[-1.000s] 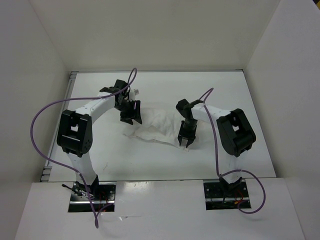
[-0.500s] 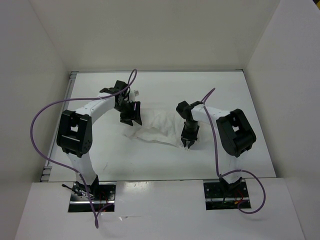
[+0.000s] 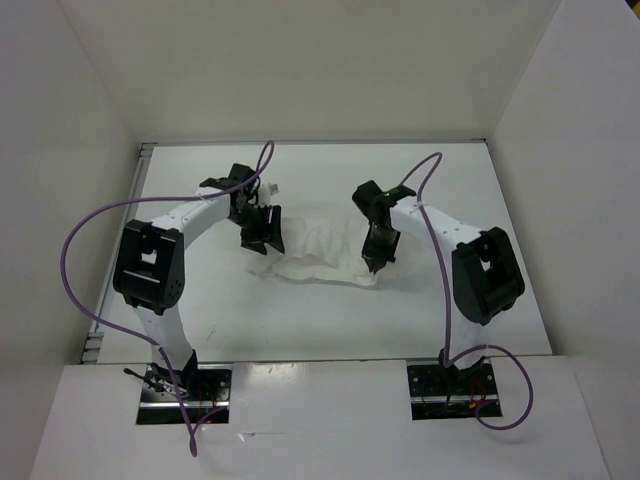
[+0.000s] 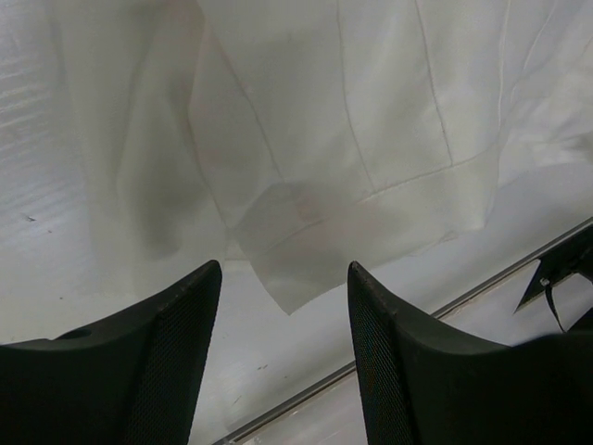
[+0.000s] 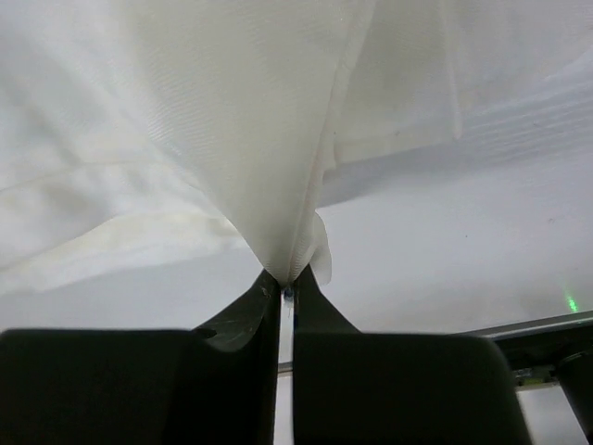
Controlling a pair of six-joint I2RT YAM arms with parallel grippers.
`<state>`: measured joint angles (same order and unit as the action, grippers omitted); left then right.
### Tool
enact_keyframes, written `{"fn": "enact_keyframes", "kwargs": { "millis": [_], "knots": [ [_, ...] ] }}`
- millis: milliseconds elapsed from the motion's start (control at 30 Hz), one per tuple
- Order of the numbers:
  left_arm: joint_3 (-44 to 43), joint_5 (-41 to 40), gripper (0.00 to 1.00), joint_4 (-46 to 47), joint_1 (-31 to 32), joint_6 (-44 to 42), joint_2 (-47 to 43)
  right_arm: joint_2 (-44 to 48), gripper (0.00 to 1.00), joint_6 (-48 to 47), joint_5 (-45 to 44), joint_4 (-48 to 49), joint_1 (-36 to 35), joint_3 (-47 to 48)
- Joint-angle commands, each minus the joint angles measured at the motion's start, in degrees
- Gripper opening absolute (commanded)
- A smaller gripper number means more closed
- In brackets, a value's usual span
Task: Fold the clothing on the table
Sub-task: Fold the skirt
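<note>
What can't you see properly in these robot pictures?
- Top view: the left claw covers the clothing's left edge.
- Top view: the right claw looks too small to show its pinch.
- Left wrist view: the clothing runs off the top edge; whether the open left claw touches it is unclear.
- Right wrist view: the clothing fills the upper part of the picture, cut off at the top.

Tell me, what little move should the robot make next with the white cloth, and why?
Probably lower the left end effector onto the clothing corner below it and close. The right end effector is shut on a pinch of fabric, but the left hangs open above the corner, holding nothing; folding likely needs both.
</note>
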<state>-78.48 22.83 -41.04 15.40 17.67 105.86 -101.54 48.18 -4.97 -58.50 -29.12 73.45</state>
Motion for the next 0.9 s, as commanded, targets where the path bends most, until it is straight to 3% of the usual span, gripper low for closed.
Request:
{"fn": "enact_keyframes", "kwargs": {
  "millis": [0,167,533,867],
  "knots": [
    [1.74,4.32,0.64,1.3,-0.37,-2.03,-1.8,5.82,0.0,0.86,-4.07,-4.78,-0.49,5.99],
    [2.98,12.22,0.64,3.16,-1.51,-2.55,-1.8,10.56,0.0,1.39,-4.08,-6.28,1.7,8.73],
    [6.75,15.93,0.64,4.56,-1.51,-1.5,1.27,14.26,0.0,5.08,-6.63,-2.68,4.16,3.89],
    [9.31,18.13,0.64,9.57,-1.51,9.3,5.14,15.67,0.0,5.61,-3.03,1.02,5.39,0.82]
  ]
}}
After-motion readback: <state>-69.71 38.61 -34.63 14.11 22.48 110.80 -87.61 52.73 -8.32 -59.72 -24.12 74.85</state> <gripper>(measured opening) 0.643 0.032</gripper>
